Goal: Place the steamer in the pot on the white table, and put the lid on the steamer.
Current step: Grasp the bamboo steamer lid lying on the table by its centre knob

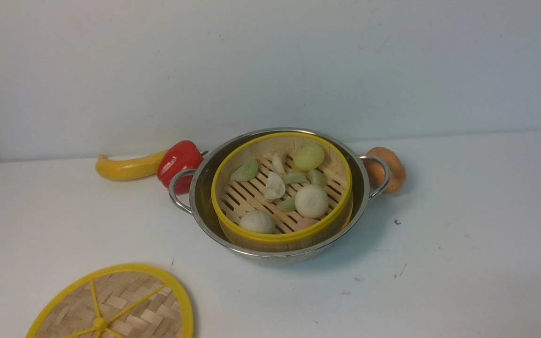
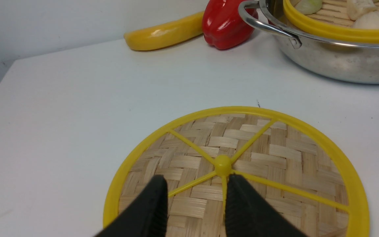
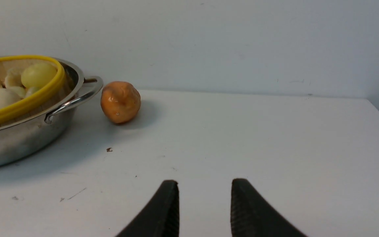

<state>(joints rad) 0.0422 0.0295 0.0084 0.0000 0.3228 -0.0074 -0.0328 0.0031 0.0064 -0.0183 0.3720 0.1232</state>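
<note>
White table: one, holds everything. Pot: one, mid-table, two wire handles at 3 and 9 o'clock. Steamer: one, seated inside the pot, rim roughly level, so I judge step one done. Lid: one, flat on the table at 7 o'clock from the pot, well apart from it, so the lid step is the one in hand. Left gripper: well above the lid, jaws partly open with nothing clamped, one tip either side of a spoke just short of the centre knob; the tips don't touch the weave. Right gripper: jaws apart, empty, over bare table at about 4 o'clock from the pot. Next move, my read: shift onto the knob, close, lift clear, carry toward 1 o'clock, set down centred on the steamer rim. Loose extras: one yellow banana and one red pepper at 9–10 o'clock of the pot, one orange-brown lump at 3 o'clock. Toy food in the steamer: about ten pieces, overlapping, so the count isn't exact.
</note>
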